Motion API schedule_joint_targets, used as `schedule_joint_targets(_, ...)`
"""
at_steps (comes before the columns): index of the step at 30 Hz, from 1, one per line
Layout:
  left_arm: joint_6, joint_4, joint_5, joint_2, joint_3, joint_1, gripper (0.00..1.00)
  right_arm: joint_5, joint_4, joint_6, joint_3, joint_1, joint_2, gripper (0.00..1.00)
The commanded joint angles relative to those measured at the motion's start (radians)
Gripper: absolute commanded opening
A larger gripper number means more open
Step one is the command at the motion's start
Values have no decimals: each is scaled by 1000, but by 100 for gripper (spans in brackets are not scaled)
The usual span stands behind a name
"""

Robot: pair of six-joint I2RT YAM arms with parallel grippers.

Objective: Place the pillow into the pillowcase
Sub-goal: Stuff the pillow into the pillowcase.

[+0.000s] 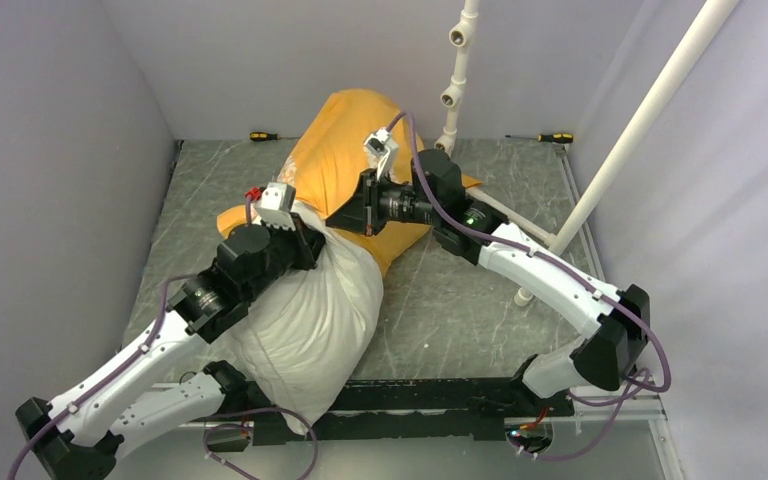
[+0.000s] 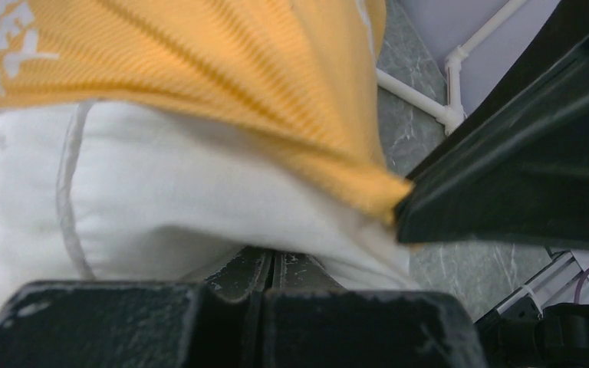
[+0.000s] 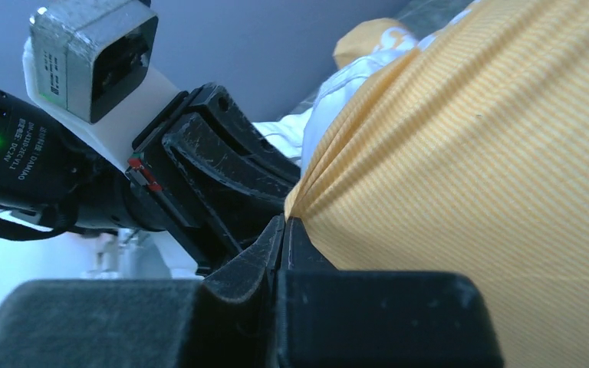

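The white pillow (image 1: pixel 310 310) lies slanted at the table's near left, its far end inside the orange-yellow pillowcase (image 1: pixel 345 150) that rises behind it. My right gripper (image 1: pixel 345 215) (image 3: pixel 285 222) is shut on the pillowcase's open edge, and orange folds fan out from its tips. The left gripper (image 1: pixel 305 240) (image 2: pixel 276 257) is shut just beside it. Its tips are buried under the white pillow (image 2: pixel 161 199) fabric, so whether they pinch any cloth is hidden. In the left wrist view the right gripper's finger (image 2: pixel 506 176) pinches the pillowcase (image 2: pixel 276 84) corner.
A white pipe frame (image 1: pixel 650 110) slants across the right side, with an upright pipe (image 1: pixel 457 70) at the back. Two screwdrivers (image 1: pixel 265 135) (image 1: pixel 555 137) lie along the far edge of the grey mat (image 1: pixel 460 300). Walls close in on the left, back and right.
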Motion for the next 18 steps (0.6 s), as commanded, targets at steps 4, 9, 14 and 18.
schedule_joint_targets(4, 61, 329, -16, 122, 100, 5, 0, -305, 343, 283, -6, 52, -42, 0)
schedule_joint_targets(9, 134, 492, 8, 159, 139, 6, 0, -276, 391, 376, 32, 57, -47, 0)
schedule_joint_targets(14, 272, 492, -26, 138, 182, 14, 0, -247, 520, 492, 20, 66, -49, 0)
schedule_joint_targets(18, 293, 457, -5, 84, 182, 68, 0, -246, 591, 550, 14, 90, -43, 0)
